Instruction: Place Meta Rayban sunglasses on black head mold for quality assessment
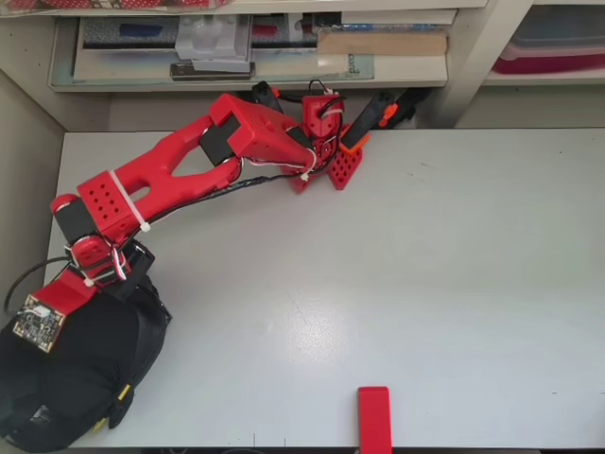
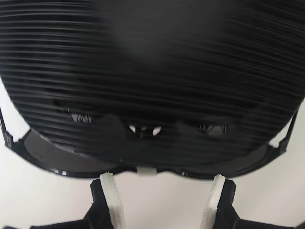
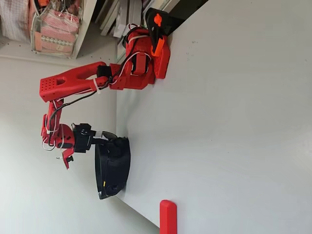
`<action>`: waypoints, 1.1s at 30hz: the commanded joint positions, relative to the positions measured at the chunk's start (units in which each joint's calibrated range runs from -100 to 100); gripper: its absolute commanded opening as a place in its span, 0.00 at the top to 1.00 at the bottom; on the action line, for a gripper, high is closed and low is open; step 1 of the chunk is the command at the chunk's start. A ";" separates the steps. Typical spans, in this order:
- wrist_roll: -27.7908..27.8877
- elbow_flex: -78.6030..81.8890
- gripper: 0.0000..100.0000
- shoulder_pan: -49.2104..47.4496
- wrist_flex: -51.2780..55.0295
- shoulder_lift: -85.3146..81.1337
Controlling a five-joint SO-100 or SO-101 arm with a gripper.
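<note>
The sunglasses sit on the face of the head mold at the desk's near-left corner in the overhead view, directly ahead of the gripper. In the wrist view their frame runs crosswise, left to right, with the arms reaching back round both sides of the mold. The gripper's white-padded fingers stand apart and hold nothing, one on each side of the bridge, so I'd judge a straight pull-back clears them.
</note>
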 commanded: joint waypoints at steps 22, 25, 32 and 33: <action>-2.15 -5.84 0.18 -1.09 3.76 0.06; -2.15 -5.65 0.18 -1.27 2.03 0.65; -2.15 -5.56 0.18 -1.97 -1.00 0.74; -2.15 -5.20 0.18 -1.97 -1.51 0.91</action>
